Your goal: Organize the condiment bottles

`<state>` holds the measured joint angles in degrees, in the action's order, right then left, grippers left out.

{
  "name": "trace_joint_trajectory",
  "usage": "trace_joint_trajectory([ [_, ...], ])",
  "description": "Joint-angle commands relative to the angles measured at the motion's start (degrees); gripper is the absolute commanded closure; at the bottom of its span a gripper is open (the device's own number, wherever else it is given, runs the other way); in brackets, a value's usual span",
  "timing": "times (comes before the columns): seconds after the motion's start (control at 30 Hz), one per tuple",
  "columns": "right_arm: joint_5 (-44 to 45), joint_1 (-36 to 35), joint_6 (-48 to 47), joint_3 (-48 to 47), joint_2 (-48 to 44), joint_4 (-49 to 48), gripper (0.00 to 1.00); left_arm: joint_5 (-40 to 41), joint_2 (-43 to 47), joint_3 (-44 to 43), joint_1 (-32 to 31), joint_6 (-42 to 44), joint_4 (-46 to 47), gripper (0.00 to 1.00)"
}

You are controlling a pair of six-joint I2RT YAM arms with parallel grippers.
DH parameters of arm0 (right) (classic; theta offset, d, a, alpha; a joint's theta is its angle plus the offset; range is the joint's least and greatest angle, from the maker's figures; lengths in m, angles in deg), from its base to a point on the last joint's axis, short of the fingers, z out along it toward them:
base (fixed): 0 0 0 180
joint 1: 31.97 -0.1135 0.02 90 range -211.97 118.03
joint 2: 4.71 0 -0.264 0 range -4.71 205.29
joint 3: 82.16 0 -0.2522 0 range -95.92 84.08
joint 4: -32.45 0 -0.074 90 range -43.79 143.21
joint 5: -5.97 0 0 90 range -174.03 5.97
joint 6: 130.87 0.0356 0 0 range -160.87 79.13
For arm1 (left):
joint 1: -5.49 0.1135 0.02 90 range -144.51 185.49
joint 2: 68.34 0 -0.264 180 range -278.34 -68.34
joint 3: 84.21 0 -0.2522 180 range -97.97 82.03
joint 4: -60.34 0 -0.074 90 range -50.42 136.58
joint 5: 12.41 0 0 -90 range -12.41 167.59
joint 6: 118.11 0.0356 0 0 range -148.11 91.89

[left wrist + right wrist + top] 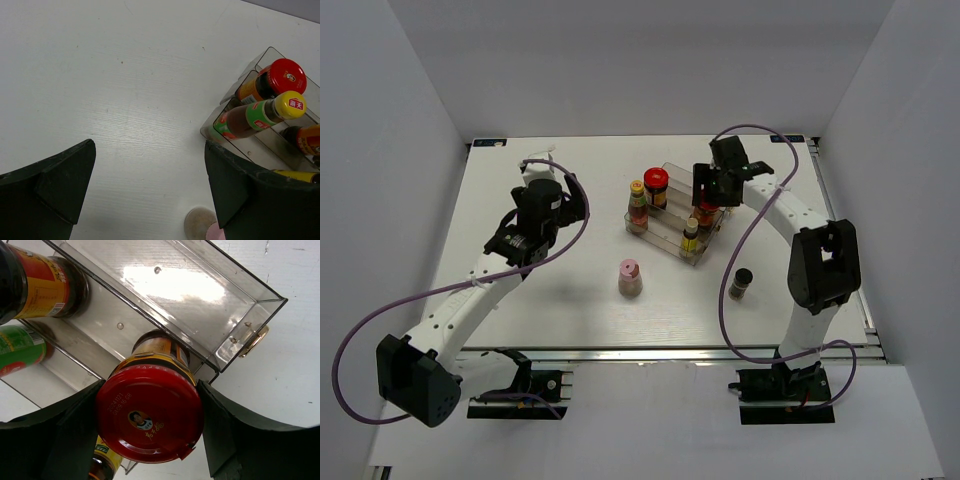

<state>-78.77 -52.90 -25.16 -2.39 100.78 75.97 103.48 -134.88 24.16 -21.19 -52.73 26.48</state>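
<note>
White table (580, 312); rack walls (200, 295) hem jar (150, 420)

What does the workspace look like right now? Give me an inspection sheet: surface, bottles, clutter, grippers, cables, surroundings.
surface: white table carrying a clear stepped rack.
job's things: in the rack, a red-lidded jar, left yellow-capped bottle and right yellow-capped bottle; a second red-lidded jar is at the rack, gripped; pink-capped shaker and black-capped bottle stand on the table.
clutter: nothing seen.
grippers: left gripper open over bare table; right gripper closed on the second jar's lid.
cables: purple cables loop from both arms; the right one passes close beside the black-capped bottle.
surroundings: white walls on three sides.
</note>
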Motion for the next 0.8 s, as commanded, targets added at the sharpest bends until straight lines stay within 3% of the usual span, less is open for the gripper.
trace_joint_trajectory([
  [0.0,2.91,-0.60,-0.06,-2.82,-0.46,-3.04,0.39,-1.45,0.89,-1.72,0.40,-0.78,-0.82,0.02],
  [0.13,3.80,-0.69,0.20,-3.35,-0.64,-1.99,0.27,-2.16,0.80,-1.81,0.40,-1.30,-1.00,0.02],
  [0.2,4.15,-0.69,0.38,-3.96,-0.73,-1.29,0.12,-2.42,0.63,-2.07,0.40,-1.57,-1.52,0.02],
  [0.23,4.23,-0.78,0.29,-4.14,-0.99,-1.19,0.11,-2.68,0.63,-2.34,0.40,-1.74,-1.61,0.02],
  [0.57,3.97,-0.87,-0.06,-7.48,-4.50,-0.93,0.11,-16.39,-2.10,-4.53,0.40,-5.17,-3.54,0.02],
  [0.67,6.07,-0.78,1.51,-4.76,-8.36,-2.77,0.11,-19.38,-2.80,-4.10,0.14,-6.31,-5.30,0.02],
  [0.77,9.49,-0.69,3.19,2.52,-14.86,-7.16,0.11,-17.55,-3.68,-4.53,-4.16,-7.10,-7.67,0.02],
])
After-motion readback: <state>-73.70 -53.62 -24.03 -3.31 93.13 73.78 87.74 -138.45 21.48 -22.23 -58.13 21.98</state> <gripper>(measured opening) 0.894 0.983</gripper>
